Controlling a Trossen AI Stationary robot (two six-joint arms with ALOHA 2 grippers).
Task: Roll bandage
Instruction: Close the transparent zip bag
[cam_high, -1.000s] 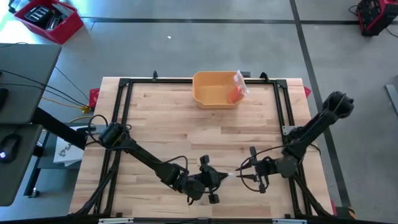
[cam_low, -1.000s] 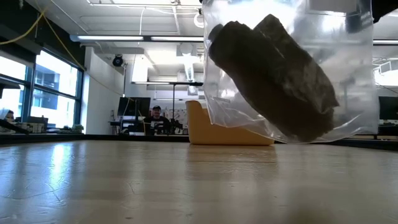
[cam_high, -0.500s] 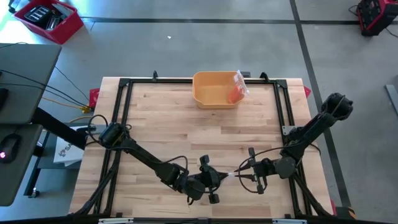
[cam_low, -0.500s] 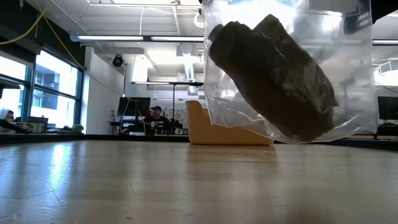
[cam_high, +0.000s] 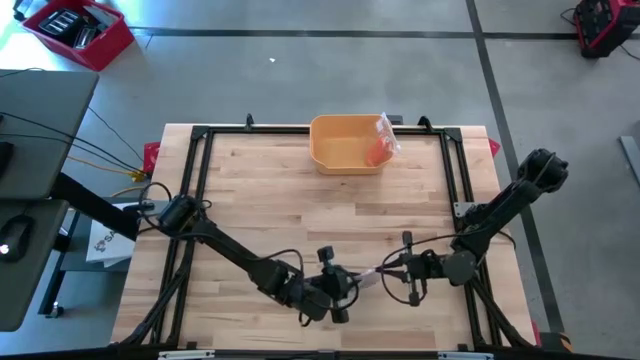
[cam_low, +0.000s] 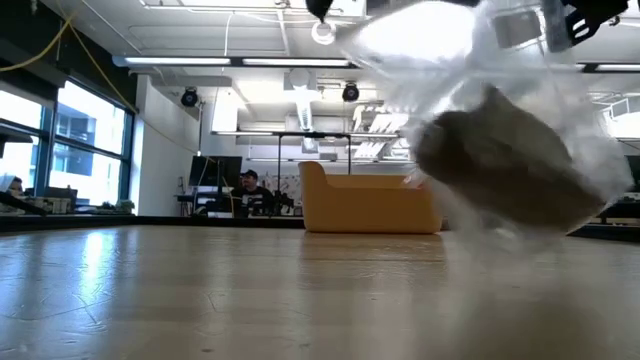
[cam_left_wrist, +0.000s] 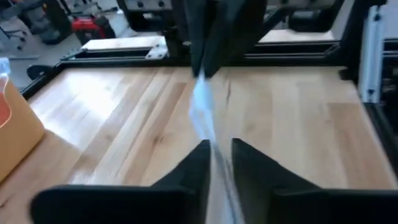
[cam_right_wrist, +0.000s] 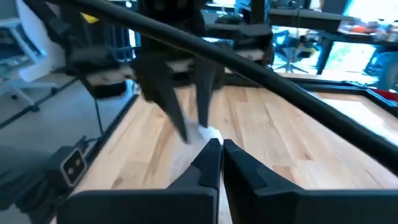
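Note:
A clear plastic bag (cam_high: 368, 274) hangs between my two grippers above the table's near edge. Inside it is a dark rolled bandage (cam_low: 500, 165), blurred in the low view. My right gripper (cam_high: 386, 272) is shut on the bag's right end. My left gripper (cam_high: 350, 284) stands at the bag's left end with its fingers a little apart (cam_left_wrist: 221, 152). The bag's film (cam_left_wrist: 202, 112) runs through that gap. I cannot tell whether those fingers touch it. My right gripper pinches the bag's upper edge (cam_right_wrist: 208, 134) between its two fingertips. The fingers come nearly level from the table's right side. The bag hangs below them, clear of the table, with the roll sagging in its bottom.
A yellow bin (cam_high: 345, 145) holding an orange packet (cam_high: 380, 143) stands at the table's far edge; it also shows in the low view (cam_low: 365, 205). A person (cam_low: 250, 185) sits far behind the table. Bare wood lies between the bin and the grippers.
The bag has swung. In the low view the dark roll has gone from the middle toward the right and lower, and the film is now blurred and slanted. Both arms have stayed in place.

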